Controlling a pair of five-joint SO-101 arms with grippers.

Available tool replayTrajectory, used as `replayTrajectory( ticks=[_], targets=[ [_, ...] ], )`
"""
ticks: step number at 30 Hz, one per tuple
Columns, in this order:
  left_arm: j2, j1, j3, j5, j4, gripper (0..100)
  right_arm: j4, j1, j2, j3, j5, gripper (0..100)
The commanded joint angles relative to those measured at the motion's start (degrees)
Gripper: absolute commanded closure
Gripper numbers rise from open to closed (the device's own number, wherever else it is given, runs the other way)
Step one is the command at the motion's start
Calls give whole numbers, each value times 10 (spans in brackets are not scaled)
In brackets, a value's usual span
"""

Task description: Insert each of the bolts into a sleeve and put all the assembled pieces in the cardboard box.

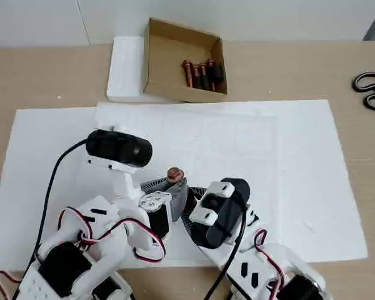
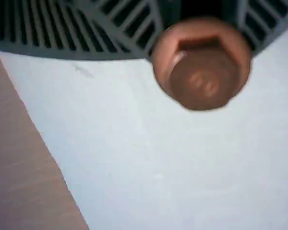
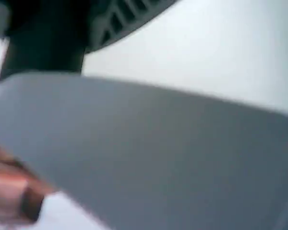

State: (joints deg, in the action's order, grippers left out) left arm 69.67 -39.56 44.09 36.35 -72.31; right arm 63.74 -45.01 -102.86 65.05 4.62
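Observation:
A copper bolt stands head up between the grey ribbed fingers of my left gripper, which is shut on it near the front middle of the white sheet. In the left wrist view the bolt head sits just below the ribbed fingers. My right gripper is right beside it, fingers touching the left ones. A black sleeve appears pinched between its ribbed finger and its flat grey finger, with the copper bolt close by. The cardboard box holds several assembled pieces.
The box rests partly on a white foam block at the back. A white sheet covers the table's middle. Scissors lie at the far right edge. Wooden table surrounds the sheet.

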Motion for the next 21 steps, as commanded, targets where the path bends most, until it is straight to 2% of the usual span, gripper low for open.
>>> replayTrajectory(
  ticks=[1, 4, 7, 14, 21],
  targets=[
    [-4, -15, 19, -67, -11, 992, -29, 10, -1, -8, 7, 996],
    [-1, -13, 47, -113, 1, 992, -29, 10, -1, -8, 7, 996],
    [-1, -13, 58, -122, 4, 979, -29, 10, -1, -8, 7, 996],
    [-1, -12, 56, -123, 4, 748, -27, 10, -1, -8, 8, 996],
    [-1, -11, 56, -121, 4, 738, -27, 10, -1, -7, 8, 996]
  ],
)
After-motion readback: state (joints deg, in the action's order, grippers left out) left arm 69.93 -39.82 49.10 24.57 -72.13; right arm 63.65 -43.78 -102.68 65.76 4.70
